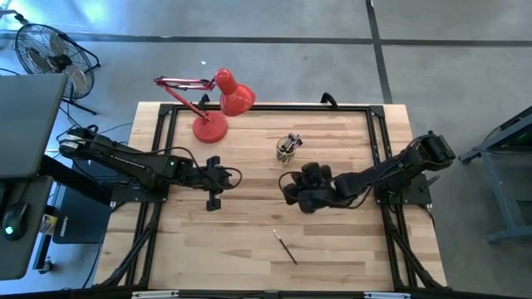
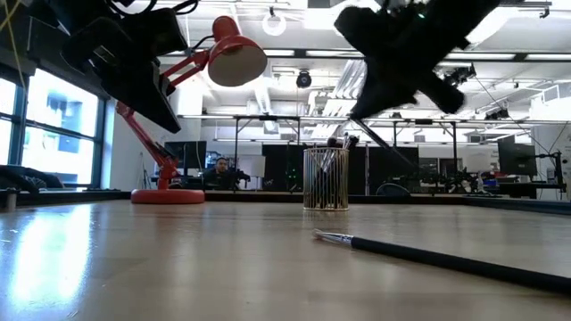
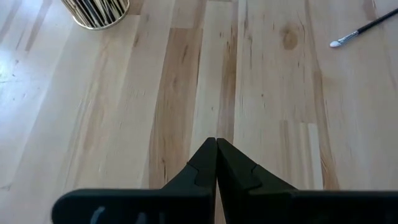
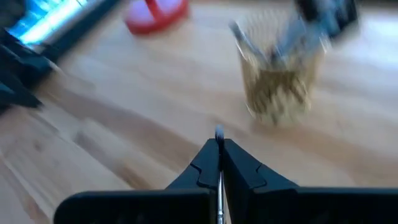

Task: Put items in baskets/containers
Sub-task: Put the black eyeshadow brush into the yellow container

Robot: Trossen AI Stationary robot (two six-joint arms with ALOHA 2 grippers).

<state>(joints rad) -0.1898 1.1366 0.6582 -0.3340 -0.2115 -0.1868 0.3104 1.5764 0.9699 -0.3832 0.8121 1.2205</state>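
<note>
A small clear cup [image 1: 288, 149] with a yellowish rim stands upright on the table's far middle, with several dark brushes in it; the low view shows the cup [image 2: 326, 178] too. One dark brush [image 1: 285, 247] lies flat on the near table, also in the low view [image 2: 428, 254] and the left wrist view [image 3: 364, 28]. My right gripper [image 1: 287, 181] hovers just on the near side of the cup, shut on a thin brush [image 4: 219, 133]. My left gripper [image 1: 231, 176] is shut and empty [image 3: 216, 144], above the table left of centre. My right gripper pinches a thin brush between its two fingers. The shaft [image 4: 220, 186] runs along the fingers, and the light tip [image 4: 219, 132] pokes out just past the fingertips. The brush is lifted clear of the table and points toward the cup [image 4: 280, 87].
A red desk lamp stands by its round base [image 1: 209, 129] on the far left of the table, its head [image 1: 235, 98] over the far edge. A black frame [image 1: 162, 124] borders the wooden top. Bare wood lies between the two grippers and along the near side.
</note>
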